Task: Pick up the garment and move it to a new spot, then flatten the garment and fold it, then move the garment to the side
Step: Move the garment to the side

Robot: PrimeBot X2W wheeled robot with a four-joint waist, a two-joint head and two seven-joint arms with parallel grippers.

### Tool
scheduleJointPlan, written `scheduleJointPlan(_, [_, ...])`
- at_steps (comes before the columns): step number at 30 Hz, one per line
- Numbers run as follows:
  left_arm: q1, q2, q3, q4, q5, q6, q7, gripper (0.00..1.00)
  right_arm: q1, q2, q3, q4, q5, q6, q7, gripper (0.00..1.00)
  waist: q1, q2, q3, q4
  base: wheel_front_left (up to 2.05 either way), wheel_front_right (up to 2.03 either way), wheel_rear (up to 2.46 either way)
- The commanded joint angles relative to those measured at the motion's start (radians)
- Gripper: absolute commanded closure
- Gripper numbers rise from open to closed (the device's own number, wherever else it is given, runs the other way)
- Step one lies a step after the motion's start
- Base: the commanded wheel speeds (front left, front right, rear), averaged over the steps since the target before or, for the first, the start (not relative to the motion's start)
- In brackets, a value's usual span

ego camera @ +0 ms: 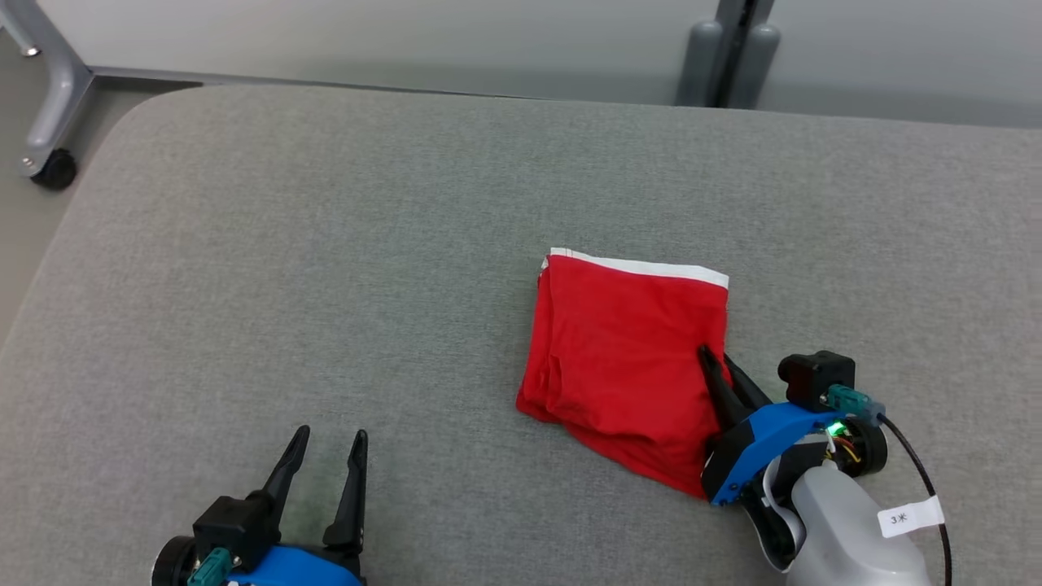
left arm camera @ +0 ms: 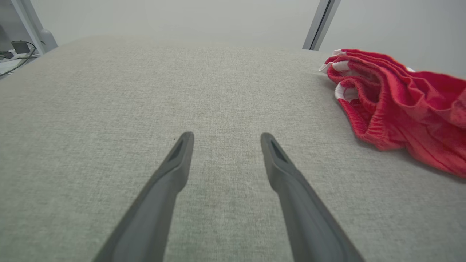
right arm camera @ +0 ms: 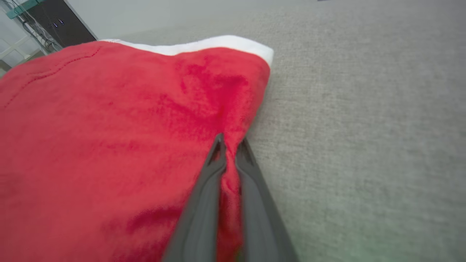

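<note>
At the far left a wheeled frame leg (ego camera: 50, 122) stands on the floor beside the grey padded surface (ego camera: 326, 244). Low on the near left, the left gripper (ego camera: 332, 433) rests with its two fingers spread wide and nothing between them, well apart from the cloth.

Right of centre lies the garment (ego camera: 627, 358) – red, with a white band along its far edge – gathered into a compact, layered rectangle. It looks flattened and folded, so the earlier steps seem done; what is left, by my reading, is carrying it to the side.

At the garment's right edge the right gripper (ego camera: 715, 355) has its fingers pressed together on a pinch of red cloth, the fabric puckering at the tips.

How many layers that pinch takes in cannot be told – the stack may come apart when lifted. The left wrist view cuts the garment off at its right border, the right forearm runs out of the head view's bottom, and the small label (ego camera: 910, 516) on it reads "3" with a star-like mark.
</note>
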Motion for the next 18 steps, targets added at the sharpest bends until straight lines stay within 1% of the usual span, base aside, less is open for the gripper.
scheduleJointPlan(1, [0.006, 0.002, -0.002, -0.007, 0.006, 0.002, -0.002, 0.00, 0.048, -0.014, -0.014, 0.003, -0.008, -0.002, 0.007, 1.00, -0.0001, 0.0000, -0.030, -0.052, 0.00, 0.00, 0.00])
scheduleJointPlan(3, [0.016, 0.002, -0.005, -0.015, 0.011, 0.002, -0.002, 0.00, 0.062, -0.014, -0.024, -0.023, -0.014, -0.002, 0.006, 1.00, -0.0001, 0.0000, -0.044, -0.102, 0.00, 0.00, 0.00])
scheduleJointPlan(4, [0.016, 0.002, -0.005, -0.015, 0.011, 0.002, -0.002, 0.00, 0.062, -0.014, -0.024, -0.023, -0.014, -0.002, 0.006, 1.00, -0.0001, 0.0000, -0.044, -0.102, 0.00, 0.00, 0.00])
scheduleJointPlan(7, [0.017, -0.001, -0.016, -0.031, 0.019, 0.002, -0.002, 0.00, 0.085, -0.011, -0.031, -0.057, -0.026, -0.002, 0.006, 1.00, -0.0001, 0.0000, -0.062, -0.184, 0.00, 0.00, 0.00])
scheduleJointPlan(13, [0.000, -0.004, -0.083, -0.071, 0.017, 0.002, -0.002, 0.00, 0.133, -0.009, -0.036, -0.107, -0.040, -0.002, 0.005, 1.00, -0.0001, 0.0000, -0.078, -0.354, 0.00, 0.00, 0.00])
scheduleJointPlan(18, [-0.010, 0.002, -0.136, -0.099, 0.009, 0.002, -0.002, 0.00, 0.165, -0.007, -0.038, -0.137, -0.042, -0.001, 0.005, 1.00, -0.0001, 0.0000, -0.071, -0.469, 0.00, 0.00, 0.00])
